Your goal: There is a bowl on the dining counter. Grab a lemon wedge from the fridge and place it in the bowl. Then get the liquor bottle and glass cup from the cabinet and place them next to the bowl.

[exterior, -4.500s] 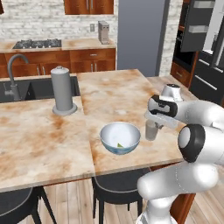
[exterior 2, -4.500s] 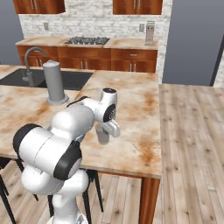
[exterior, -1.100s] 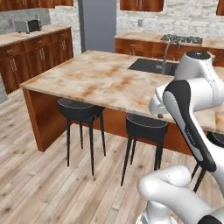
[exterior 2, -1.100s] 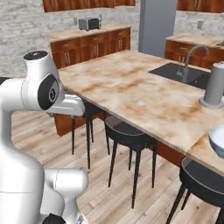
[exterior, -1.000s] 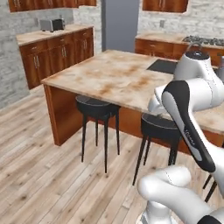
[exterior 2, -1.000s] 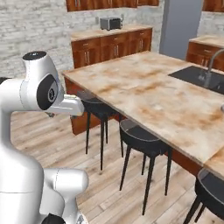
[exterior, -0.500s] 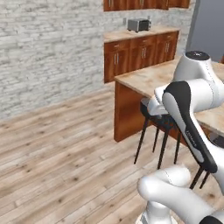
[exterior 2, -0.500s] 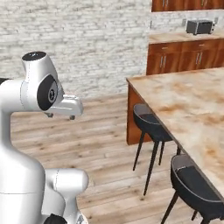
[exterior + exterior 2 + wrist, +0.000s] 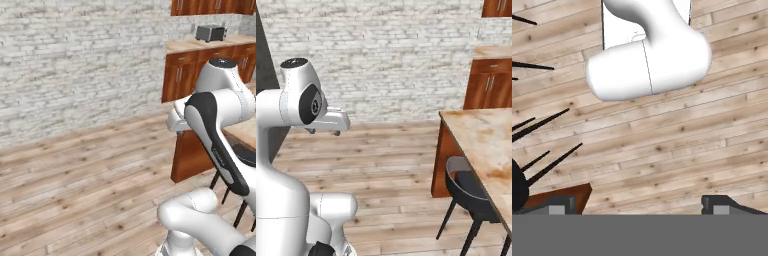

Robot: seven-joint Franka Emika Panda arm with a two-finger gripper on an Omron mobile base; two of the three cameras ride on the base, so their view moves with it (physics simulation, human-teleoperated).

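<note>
Wood floor (image 9: 677, 150) below; gripper (image 9: 637, 206) jaws spread wide, holding nothing.

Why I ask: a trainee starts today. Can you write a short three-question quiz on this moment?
1. True or false: the gripper holds a lemon wedge.
2. What stands tucked at the dining counter? A. a black stool B. a white armchair C. a wooden bench
3. Fill in: across the wooden floor the base faces a pale ___ wall.

Key: 1 false, its jaws stand open with nothing between them; 2 A; 3 brick.
</note>
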